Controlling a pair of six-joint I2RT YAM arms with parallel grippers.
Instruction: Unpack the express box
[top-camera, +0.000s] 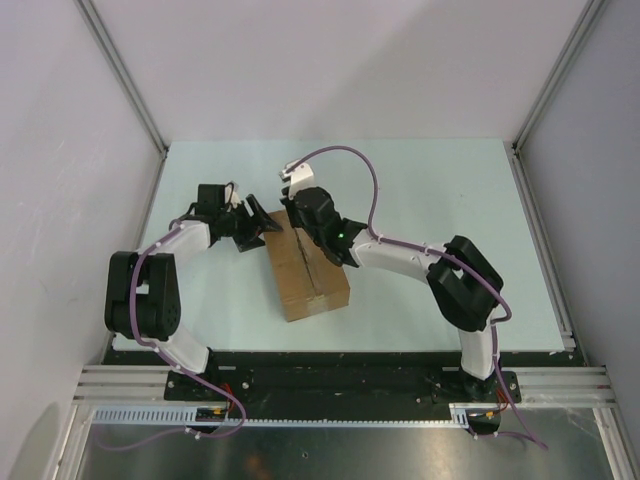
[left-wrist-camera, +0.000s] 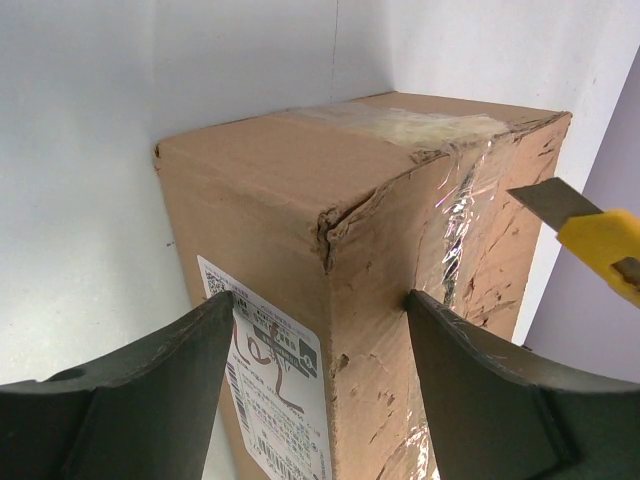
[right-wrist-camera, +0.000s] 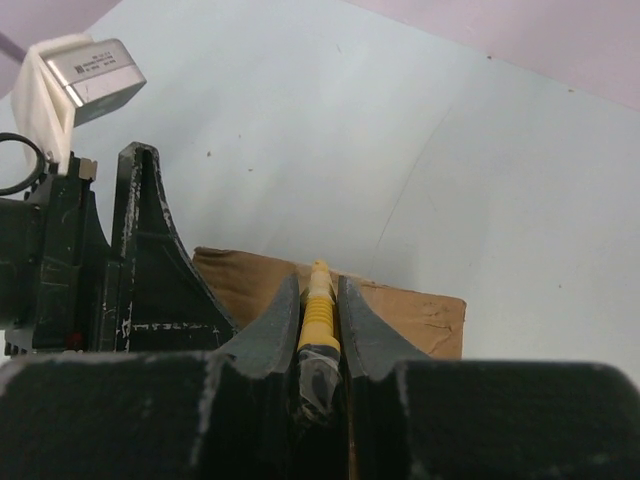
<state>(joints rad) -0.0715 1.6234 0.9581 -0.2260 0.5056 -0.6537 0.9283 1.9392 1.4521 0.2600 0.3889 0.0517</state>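
Note:
The express box (top-camera: 305, 272) is a brown carton lying on the table, flaps shut and its seam taped. In the left wrist view its far corner (left-wrist-camera: 330, 240) is crushed, with a white label (left-wrist-camera: 270, 370) on one side and shiny tape on the end. My left gripper (left-wrist-camera: 318, 300) is open and straddles that corner; in the top view it (top-camera: 262, 222) is at the box's far left. My right gripper (right-wrist-camera: 318, 285) is shut on a yellow utility knife (right-wrist-camera: 317, 318) above the box's far end (right-wrist-camera: 420, 312). The knife's blade (left-wrist-camera: 550, 203) is out, just off the taped end.
The pale green table (top-camera: 440, 200) is bounded by white walls on the left, back and right. The left gripper's black finger (right-wrist-camera: 150, 260) stands close beside my right gripper. A purple cable (top-camera: 365, 175) arcs over the right arm.

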